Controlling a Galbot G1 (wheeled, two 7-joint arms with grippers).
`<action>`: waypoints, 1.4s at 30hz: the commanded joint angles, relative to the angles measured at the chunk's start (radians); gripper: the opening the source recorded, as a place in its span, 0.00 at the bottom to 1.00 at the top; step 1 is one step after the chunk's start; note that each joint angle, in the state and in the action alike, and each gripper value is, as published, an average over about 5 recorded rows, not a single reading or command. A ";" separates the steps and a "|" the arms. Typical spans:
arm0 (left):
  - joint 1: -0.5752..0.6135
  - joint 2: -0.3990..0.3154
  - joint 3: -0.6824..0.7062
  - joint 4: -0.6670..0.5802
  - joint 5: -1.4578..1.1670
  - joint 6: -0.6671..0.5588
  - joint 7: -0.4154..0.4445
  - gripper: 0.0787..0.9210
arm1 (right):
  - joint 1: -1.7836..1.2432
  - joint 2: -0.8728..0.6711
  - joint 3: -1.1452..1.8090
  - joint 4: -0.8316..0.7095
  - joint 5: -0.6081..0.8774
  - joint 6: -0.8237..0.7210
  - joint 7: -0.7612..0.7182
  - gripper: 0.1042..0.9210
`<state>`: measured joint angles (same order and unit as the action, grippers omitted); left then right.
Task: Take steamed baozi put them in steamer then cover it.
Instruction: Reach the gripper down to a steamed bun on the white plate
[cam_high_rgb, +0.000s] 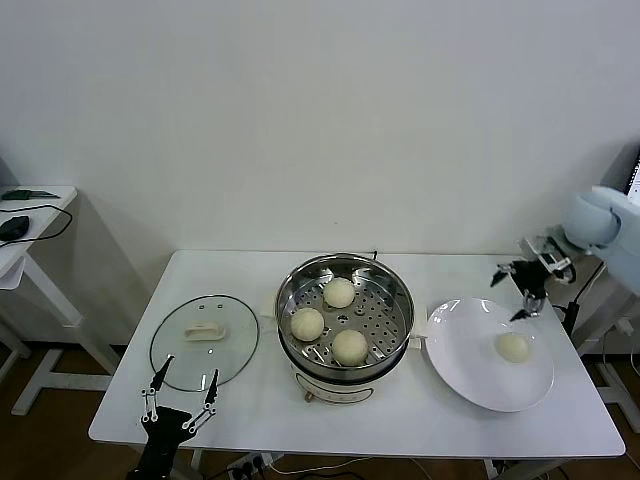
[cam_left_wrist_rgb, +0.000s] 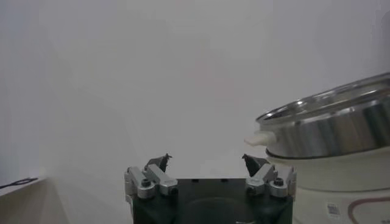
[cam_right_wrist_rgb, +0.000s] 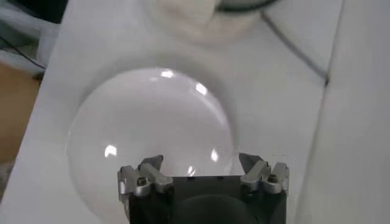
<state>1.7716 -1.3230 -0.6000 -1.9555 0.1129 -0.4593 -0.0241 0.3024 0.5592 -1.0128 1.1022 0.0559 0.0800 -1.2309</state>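
**Three buns in the steamer, one left on the plate**

The steamer (cam_high_rgb: 345, 318) stood upright at the frame's centre, three steamed baozi (cam_high_rgb: 339, 292) on its perforated tray. A fourth baozi (cam_high_rgb: 513, 346) lay on the white plate (cam_high_rgb: 470, 370) at right. The cover (cam_high_rgb: 204, 343) lay flat at lower left, its oblong handle running roughly left-right. The right gripper (cam_high_rgb: 527, 296) hung above the plate's far edge, fingers spread and empty, the lone bun just beyond them toward the near side. The left gripper (cam_high_rgb: 181, 392) sat at the bottom edge, open and empty, near the cover's rim.
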 joint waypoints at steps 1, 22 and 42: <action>0.002 0.000 -0.003 0.000 0.000 0.002 -0.001 0.88 | -0.266 0.001 0.155 -0.154 -0.095 -0.031 0.039 0.88; 0.017 -0.006 -0.015 0.005 0.004 -0.003 0.002 0.88 | -0.341 0.116 0.270 -0.287 -0.151 -0.019 0.083 0.88; 0.012 -0.008 -0.020 0.006 0.003 -0.005 0.000 0.88 | -0.345 0.145 0.286 -0.310 -0.155 -0.019 0.074 0.74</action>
<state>1.7841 -1.3311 -0.6192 -1.9500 0.1165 -0.4638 -0.0236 -0.0339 0.6942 -0.7479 0.8028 -0.0954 0.0610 -1.1569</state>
